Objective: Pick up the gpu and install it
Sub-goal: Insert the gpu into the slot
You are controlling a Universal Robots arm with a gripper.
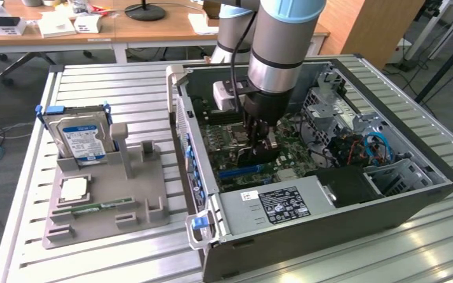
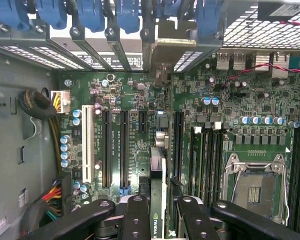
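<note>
gpu (image 2: pixel 157 200), one, between two fingers (image 2: pixel 136 217)

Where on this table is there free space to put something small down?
Bare table lies at the exterior view's right of the computer case, and behind the grey holder. Inside the case it is crowded: the gripper holds the graphics card over the motherboard.

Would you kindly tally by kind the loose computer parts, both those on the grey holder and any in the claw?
Hard drive, upright in the grey holder: 1
Processor chip, on the holder: 1
Memory stick, on the holder: 1
gpu, held in the claw: 1
Total: 4
</note>
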